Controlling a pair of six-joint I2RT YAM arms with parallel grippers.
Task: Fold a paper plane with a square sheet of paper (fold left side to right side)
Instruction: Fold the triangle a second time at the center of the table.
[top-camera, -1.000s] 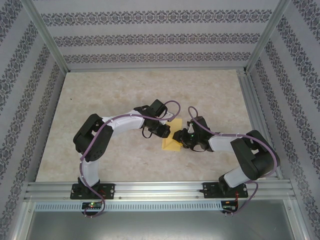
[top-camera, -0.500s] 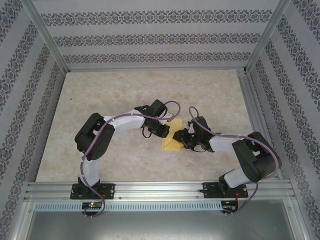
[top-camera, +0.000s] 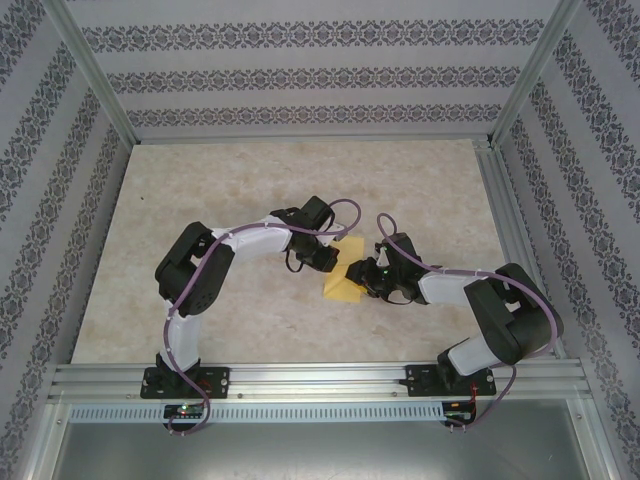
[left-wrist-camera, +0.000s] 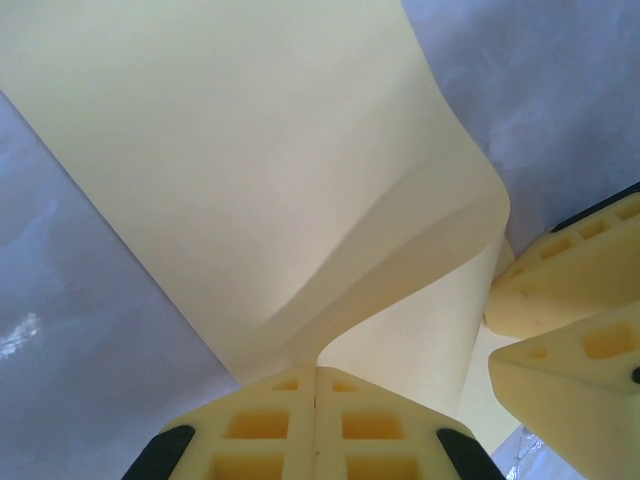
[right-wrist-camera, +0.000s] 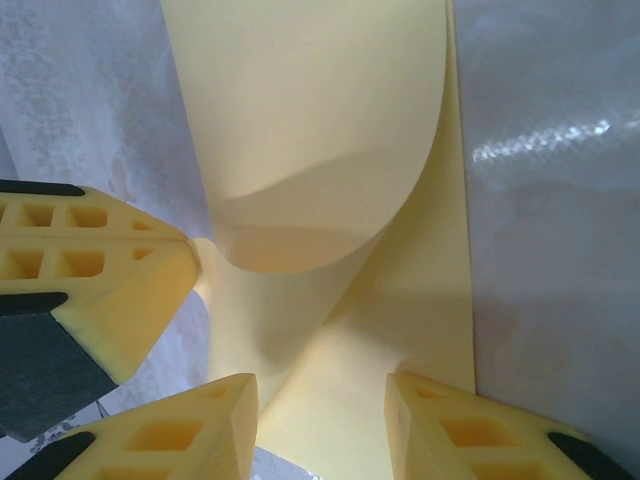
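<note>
The square sheet of paper is pale yellow and lies at the table's middle between both arms. My left gripper is shut on one edge of it; in the left wrist view the closed fingers pinch the sheet, which curls up and over in a soft roll. My right gripper stands open just above the flat lower layer of the sheet, one finger on each side. The left gripper's fingers show at the left there. No pointed paper plane shape is visible.
The beige table has free room all round the paper. Aluminium frame rails run along the near edge and the right side, and patterned walls close in the back and sides.
The left arm has swung a little to the right, carrying the pinched edge with it. The right gripper has widened slightly and stayed in place.
</note>
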